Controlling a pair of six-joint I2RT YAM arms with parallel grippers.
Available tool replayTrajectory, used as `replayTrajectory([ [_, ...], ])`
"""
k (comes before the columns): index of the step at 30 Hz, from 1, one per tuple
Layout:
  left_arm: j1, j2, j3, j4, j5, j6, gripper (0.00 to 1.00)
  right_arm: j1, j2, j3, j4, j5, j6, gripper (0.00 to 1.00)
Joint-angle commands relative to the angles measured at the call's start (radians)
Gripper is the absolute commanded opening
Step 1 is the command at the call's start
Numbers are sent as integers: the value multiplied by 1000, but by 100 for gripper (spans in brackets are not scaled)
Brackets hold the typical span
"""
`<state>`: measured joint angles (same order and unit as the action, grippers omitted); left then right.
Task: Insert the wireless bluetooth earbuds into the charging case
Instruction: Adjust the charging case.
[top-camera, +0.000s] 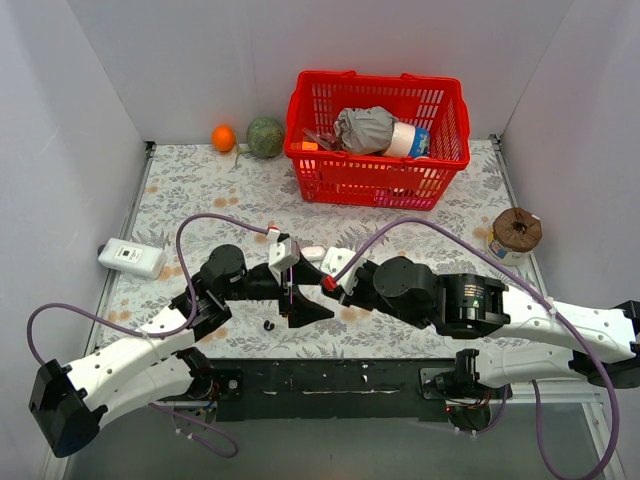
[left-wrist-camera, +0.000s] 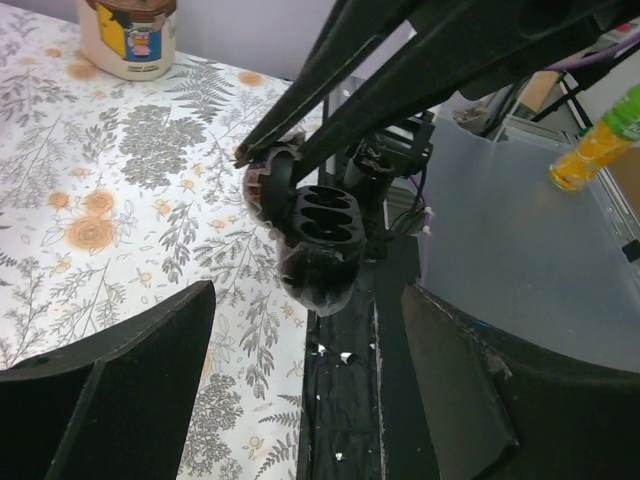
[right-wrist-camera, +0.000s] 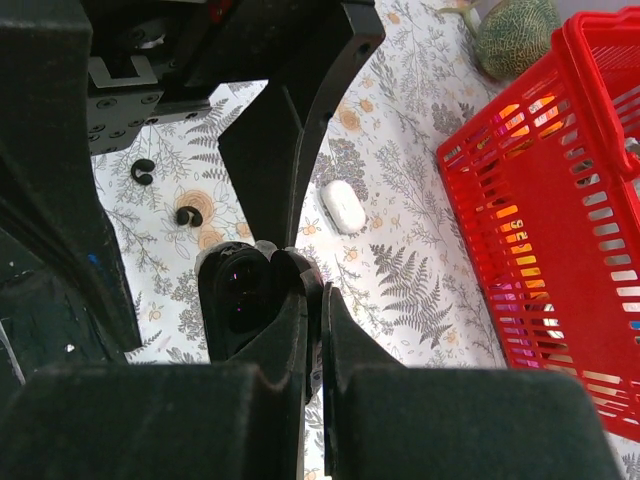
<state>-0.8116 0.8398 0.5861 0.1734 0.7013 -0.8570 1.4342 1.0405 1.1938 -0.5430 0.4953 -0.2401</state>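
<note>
Right gripper (right-wrist-camera: 315, 300) clamped on the rim of the open black charging case (left-wrist-camera: 322, 228), on the near side of the red basket (right-wrist-camera: 560, 200). Left gripper (left-wrist-camera: 308, 300) spread, and we see nothing in it. Black earbuds (right-wrist-camera: 188, 215) lie loose on the floral cloth (top-camera: 200, 190), farther from the basket. Risks, we think: the edge pinch lets the case twist under a push, and the tiny buds skid off. We can't tell if the slots are filled. The top view hides the case.

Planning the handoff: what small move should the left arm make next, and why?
Probably close the left gripper on the charging case. The right gripper pinches the case open, its slots look empty, and the left jaws hold nothing.
</note>
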Motion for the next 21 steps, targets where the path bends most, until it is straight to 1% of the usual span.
replayTrajectory([
  [1,5,1,21,83,110,-20,74,6,3,46,57,11,-25,1],
  [4,5,-10,4,124,95,-27,71,8,16,41,63,8,-25,1],
  [10,5,-21,-26,158,61,-36,62,6,39,33,89,3,-11,1],
  [21,5,-42,-63,158,30,-40,55,8,67,43,115,-8,4,1],
])
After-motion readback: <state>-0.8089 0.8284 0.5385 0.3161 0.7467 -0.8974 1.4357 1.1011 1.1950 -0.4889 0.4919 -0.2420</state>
